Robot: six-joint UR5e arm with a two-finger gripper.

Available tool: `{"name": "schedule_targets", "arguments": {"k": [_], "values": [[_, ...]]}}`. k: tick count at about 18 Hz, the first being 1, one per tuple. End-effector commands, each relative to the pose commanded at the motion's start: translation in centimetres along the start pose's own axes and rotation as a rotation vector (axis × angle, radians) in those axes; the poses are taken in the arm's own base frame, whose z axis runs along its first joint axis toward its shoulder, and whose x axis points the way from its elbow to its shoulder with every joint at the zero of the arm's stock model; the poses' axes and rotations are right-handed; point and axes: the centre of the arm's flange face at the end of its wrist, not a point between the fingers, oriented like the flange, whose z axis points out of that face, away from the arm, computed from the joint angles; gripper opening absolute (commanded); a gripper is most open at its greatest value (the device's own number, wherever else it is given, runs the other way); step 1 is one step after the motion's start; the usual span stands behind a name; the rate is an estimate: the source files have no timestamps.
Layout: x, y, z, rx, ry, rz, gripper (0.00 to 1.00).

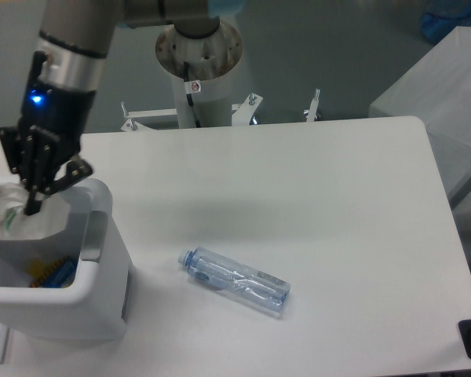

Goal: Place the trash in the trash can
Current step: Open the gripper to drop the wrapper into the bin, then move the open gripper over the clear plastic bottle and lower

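White table bears a clear, blue-tinted, crushed plastic bottle.

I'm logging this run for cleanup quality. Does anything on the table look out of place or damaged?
Yes: a crushed plastic bottle lies on its side on the table, right of the trash can, dented and not yet binned. The gripper holds the paper wrapper above the bin opening. Nothing looks spilled.
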Motion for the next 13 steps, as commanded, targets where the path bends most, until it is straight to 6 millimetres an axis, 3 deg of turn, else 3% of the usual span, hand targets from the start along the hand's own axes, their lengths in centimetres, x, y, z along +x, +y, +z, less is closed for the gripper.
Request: {"name": "schedule_targets", "arguments": {"k": [1,3,9,13], "values": [[-0.1,0.0,0.2,-0.002,0.001,0.005,0.78],[-0.1,-0.2,-0.1,0.002,-0.001,-0.003,0.85],[-0.9,-1.5,-2.1,0.036,-0.032,-0.013,0.94],[-7.0,0.6,-4.5,0.034,-0.120,-0.089,0.94]]}}
